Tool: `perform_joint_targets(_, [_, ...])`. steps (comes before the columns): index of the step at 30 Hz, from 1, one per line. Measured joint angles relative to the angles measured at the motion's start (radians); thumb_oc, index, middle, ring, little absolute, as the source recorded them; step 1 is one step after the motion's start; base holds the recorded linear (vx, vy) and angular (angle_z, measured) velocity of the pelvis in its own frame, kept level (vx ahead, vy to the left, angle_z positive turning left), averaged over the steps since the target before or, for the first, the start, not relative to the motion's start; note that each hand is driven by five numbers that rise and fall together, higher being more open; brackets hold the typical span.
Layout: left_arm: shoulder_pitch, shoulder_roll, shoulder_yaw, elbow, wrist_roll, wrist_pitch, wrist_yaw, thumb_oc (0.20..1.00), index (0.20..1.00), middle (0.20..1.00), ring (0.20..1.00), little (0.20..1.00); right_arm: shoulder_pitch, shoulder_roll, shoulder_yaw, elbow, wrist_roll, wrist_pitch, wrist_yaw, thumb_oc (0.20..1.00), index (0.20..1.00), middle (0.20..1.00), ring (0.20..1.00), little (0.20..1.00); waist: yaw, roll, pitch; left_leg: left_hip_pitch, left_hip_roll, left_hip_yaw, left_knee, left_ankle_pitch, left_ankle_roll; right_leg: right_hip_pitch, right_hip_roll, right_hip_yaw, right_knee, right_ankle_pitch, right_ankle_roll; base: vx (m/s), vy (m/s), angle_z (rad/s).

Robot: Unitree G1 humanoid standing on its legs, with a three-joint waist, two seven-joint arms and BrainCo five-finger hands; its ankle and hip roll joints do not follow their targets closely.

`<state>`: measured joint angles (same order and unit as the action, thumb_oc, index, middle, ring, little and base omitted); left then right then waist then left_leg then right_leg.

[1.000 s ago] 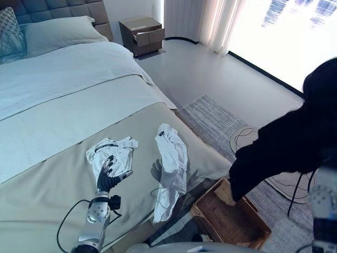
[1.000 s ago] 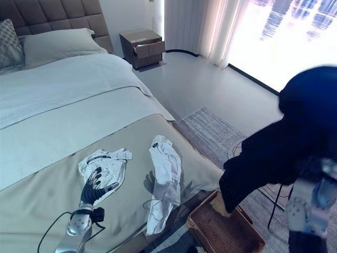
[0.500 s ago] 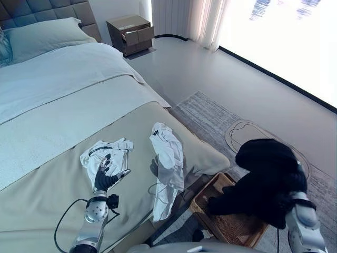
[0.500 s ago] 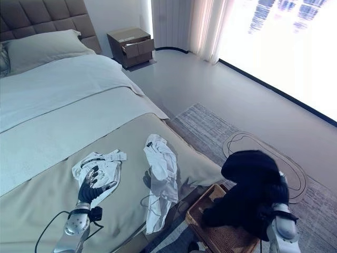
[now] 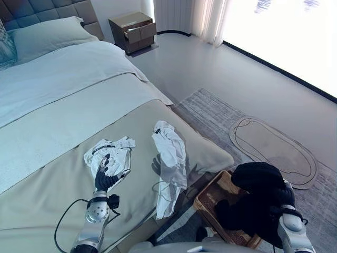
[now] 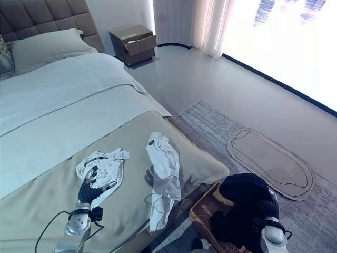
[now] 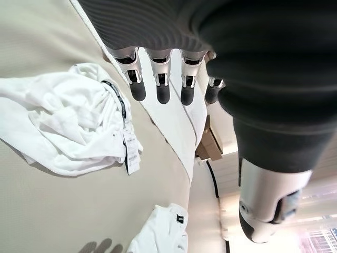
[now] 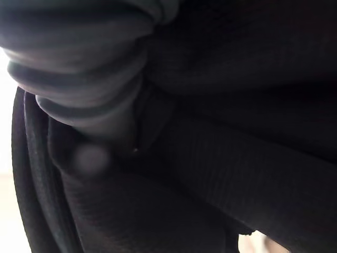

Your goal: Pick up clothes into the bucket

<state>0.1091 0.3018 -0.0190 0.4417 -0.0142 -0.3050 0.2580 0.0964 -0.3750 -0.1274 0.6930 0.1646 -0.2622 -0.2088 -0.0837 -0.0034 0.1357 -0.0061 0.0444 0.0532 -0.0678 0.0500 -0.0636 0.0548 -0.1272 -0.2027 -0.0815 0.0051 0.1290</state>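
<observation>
Robot hand states first: right robot hand is buried in the black garment, fingers hidden, so can't tell whether it grips or has let go; left robot hand is open, fingers straight, hanging above the bed at the near edge of the crumpled white top. Largest to smallest: bed carries two white pieces near its foot end; the wicker basket sits on the floor just beside the bed's foot corner, with a grey rug under and beyond it. Black garment is bunched over the basket, its lower part inside the rim, the upper part piled on the right arm. Long white shirt lies along the bed's foot edge, its lower end draping off the side toward the basket. Progress, my read: one item about delivered, release not confirmed; two white pieces left. Crumpled top is the obvious next grab for the left robot hand.
</observation>
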Motion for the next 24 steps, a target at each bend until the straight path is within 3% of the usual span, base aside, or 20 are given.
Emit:
perform_joint_targets(5, [0.004, -0.009, 0.000, -0.077, -0.072, -0.022, -0.004, 1.000, 1.000, 1.000, 1.000, 1.000, -0.090, -0.022, 0.029, 0.079, -0.035, 0.017, -0.033, 0.200, 0.200, 0.200, 0.200, 0.200, 0.029, 0.029, 0.054, -0.056, -0.002, 0.004, 0.040, 0.000, 0.001, -0.071, -0.012, 0.007, 0.064, -0.001, 0.000, -0.14, 0.052, -0.06])
perform_joint_targets(9, [-0.009, -0.009, -0.007, -0.192, -0.180, -0.046, -0.040, 1.000, 1.000, 1.000, 1.000, 1.000, -0.259, -0.102, 0.063, 0.085, -0.087, 0.031, -0.072, 0.200, 0.200, 0.200, 0.200, 0.200, 0.045, 0.046, 0.167, -0.163, -0.018, 0.028, 0.121, -0.007, 0.011, -0.236, -0.045, 0.046, 0.232, -0.041, -0.001, -0.15, 0.042, -0.14])
perform_joint_targets(15, [-0.027, 0.021, -0.042, -0.216, -0.216, -0.053, -0.054, 1.000, 1.000, 1.000, 1.000, 1.000, -0.369, -0.136, 0.116, 0.080, -0.206, 0.051, -0.128, 0.200, 0.200, 0.200, 0.200, 0.200, 0.048, 0.030, 0.258, -0.260, -0.057, 0.037, 0.212, -0.037, 0.044, -0.406, -0.105, 0.085, 0.465, -0.130, -0.010, -0.13, 0.001, 0.03])
perform_joint_targets(24, [-0.082, 0.051, -0.076, -0.313, -0.217, -0.057, -0.020, 1.000, 1.000, 1.000, 1.000, 1.000, -0.532, -0.148, 0.183, 0.151, -0.282, 0.093, -0.201, 0.200, 0.200, 0.200, 0.200, 0.200, 0.046, 0.044, 0.348, -0.486, -0.052, 0.036, 0.390, -0.059, 0.039, -0.636, -0.118, 0.114, 0.644, -0.157, -0.035, -0.12, -0.017, 0.02])
